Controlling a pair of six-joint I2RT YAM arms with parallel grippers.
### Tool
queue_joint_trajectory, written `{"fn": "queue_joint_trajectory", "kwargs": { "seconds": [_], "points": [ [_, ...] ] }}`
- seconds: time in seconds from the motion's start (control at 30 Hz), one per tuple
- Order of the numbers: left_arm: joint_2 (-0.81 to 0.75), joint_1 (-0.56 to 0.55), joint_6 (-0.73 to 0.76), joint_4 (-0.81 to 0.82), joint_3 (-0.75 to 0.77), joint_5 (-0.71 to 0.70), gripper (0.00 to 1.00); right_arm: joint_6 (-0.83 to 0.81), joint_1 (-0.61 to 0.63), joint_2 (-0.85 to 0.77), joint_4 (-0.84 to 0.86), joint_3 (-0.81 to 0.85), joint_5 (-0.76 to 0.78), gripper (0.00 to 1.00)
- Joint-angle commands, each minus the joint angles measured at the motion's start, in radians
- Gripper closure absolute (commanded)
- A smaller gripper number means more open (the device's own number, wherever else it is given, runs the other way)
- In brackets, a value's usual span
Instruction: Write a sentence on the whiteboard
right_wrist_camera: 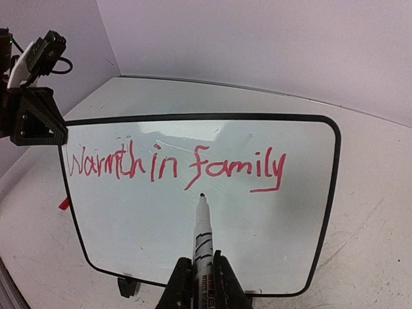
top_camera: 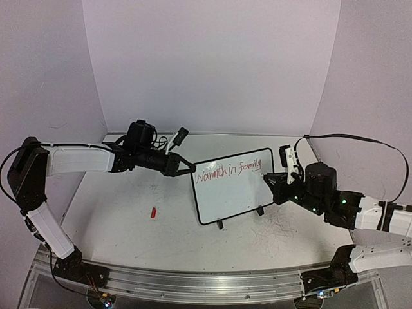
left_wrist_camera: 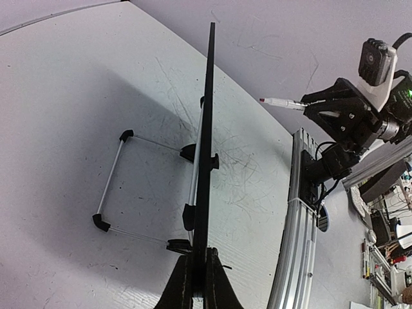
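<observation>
Right wrist view: whiteboard [right_wrist_camera: 193,238] stands propped on the worktop [right_wrist_camera: 360,212] between the two arms, face toward the right arm. The sentence [right_wrist_camera: 174,164] so far reads "Warmth in family", red, one line across the upper half of the board. Lower half is bare. The right arm's fingers [right_wrist_camera: 181,283] are pressed in on a red marker [right_wrist_camera: 201,225], cap off, tip pointing at the board just under the "f" of "family". Can't tell if the tip touches the surface. Left wrist view: the left arm's fingers [left_wrist_camera: 179,286] are pinching the board's left edge, bracing it upright; its wire stand [left_wrist_camera: 109,187] and clip feet sit on the worktop behind. In the top view a small red piece [top_camera: 153,212] lies on the worktop left of the board, likely the marker cap. My read: first line done, but the phrase looks unfinished, with no full stop. The tip is not yet placed to start a second line. What's left is the closing word(s) and the stop.
</observation>
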Motion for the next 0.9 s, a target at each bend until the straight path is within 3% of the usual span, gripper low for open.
{"fn": "queue_joint_trajectory", "kwargs": {
  "seconds": [0.0,0.4,0.87],
  "points": [
    [-0.050,0.003,0.019,0.013,0.005,0.001,1.00,-0.075,0.012,0.066,0.102,0.046,-0.064,1.00],
    [-0.031,0.003,0.025,0.006,0.010,0.001,1.00,-0.154,0.160,0.256,0.287,0.072,-0.089,1.00],
    [-0.031,0.003,0.027,0.005,0.011,0.003,1.00,-0.146,0.251,0.341,0.396,0.045,-0.029,1.00]
  ]
}}
